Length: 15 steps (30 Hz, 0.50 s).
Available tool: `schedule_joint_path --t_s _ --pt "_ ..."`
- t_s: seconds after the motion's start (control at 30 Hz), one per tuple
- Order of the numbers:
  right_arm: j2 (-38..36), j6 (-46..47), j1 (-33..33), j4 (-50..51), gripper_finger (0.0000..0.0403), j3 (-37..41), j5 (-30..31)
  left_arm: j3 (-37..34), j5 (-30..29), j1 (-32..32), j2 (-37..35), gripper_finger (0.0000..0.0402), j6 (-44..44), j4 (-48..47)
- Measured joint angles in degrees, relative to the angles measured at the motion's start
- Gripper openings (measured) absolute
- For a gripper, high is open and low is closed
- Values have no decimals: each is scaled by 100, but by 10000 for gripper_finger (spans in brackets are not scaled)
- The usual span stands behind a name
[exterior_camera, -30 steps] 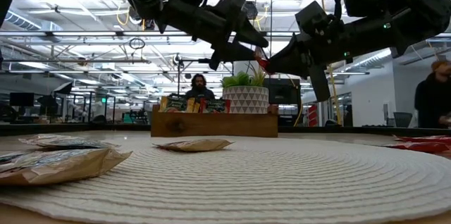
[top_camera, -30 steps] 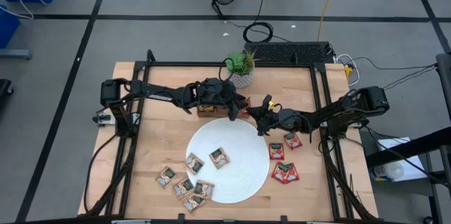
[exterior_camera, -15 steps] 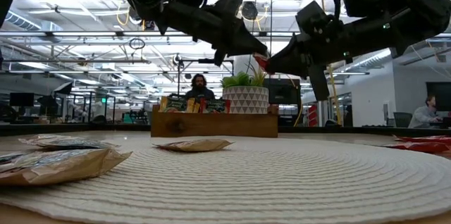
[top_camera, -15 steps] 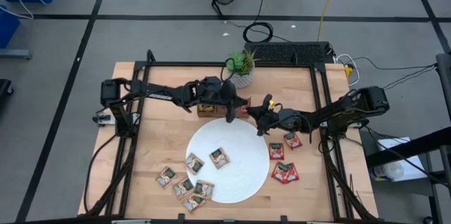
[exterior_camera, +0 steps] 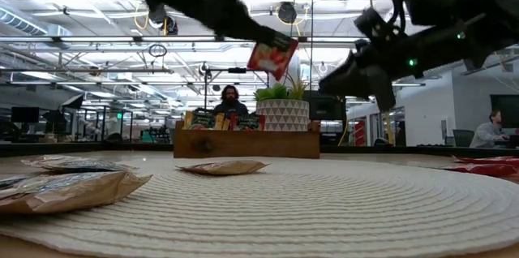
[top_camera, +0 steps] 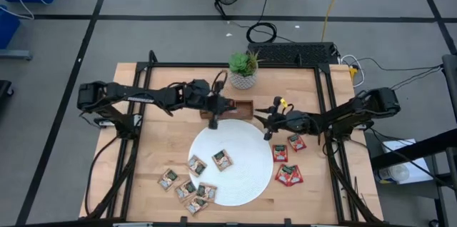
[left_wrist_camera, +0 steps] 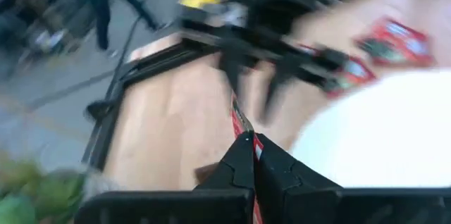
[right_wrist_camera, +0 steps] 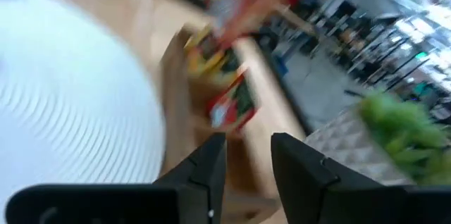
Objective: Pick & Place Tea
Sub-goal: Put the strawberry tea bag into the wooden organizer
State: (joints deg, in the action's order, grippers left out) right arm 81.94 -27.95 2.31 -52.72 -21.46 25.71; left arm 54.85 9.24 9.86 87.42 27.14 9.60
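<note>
Our left gripper (exterior_camera: 261,40) pinches a red sachet (exterior_camera: 272,54) by its edge, top centre; it could slip before the tray (exterior_camera: 247,144). Right gripper (right_wrist_camera: 243,155) fingers are spread, empty.

Left arm reached in from the table's left edge, its dark two-finger left gripper (top_camera: 213,113) raised above the table near the middle of the far side, fingers clamped tight (tips together in the wrist view). Right arm stretched in from the right, dark two-finger right gripper (top_camera: 268,121) airborne, fingers (right_wrist_camera: 211,162) parted, nothing between them.
</note>
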Motion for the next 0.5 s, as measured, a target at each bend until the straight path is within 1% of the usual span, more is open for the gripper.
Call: schedule_joint_path --t_s 0.07,0.2,0.27,0.33,0.37,0.43,0.5 --pt "-213 16 0 -110 102 58 3 -453 289 115 -31 1 126 433" --pt "-510 29 2 -17 98 203 -4 -1385 815 468 -11 1 68 2017" --pt "-646 31 2 -99 95 223 -14 -1724 939 648 1 1 106 2665" --pt "-723 31 4 -44 93 265 -17 -1971 1053 874 34 1 105 2949" --pt "-733 31 4 -26 92 272 -22 -2055 1235 994 37 1 92 2999" --pt "-739 30 4 -65 91 269 -22 -2116 1594 1169 40 1 85 3121" --pt "-739 23 4 -70 91 269 -22 -2170 1695 1271 94 1 83 3157"
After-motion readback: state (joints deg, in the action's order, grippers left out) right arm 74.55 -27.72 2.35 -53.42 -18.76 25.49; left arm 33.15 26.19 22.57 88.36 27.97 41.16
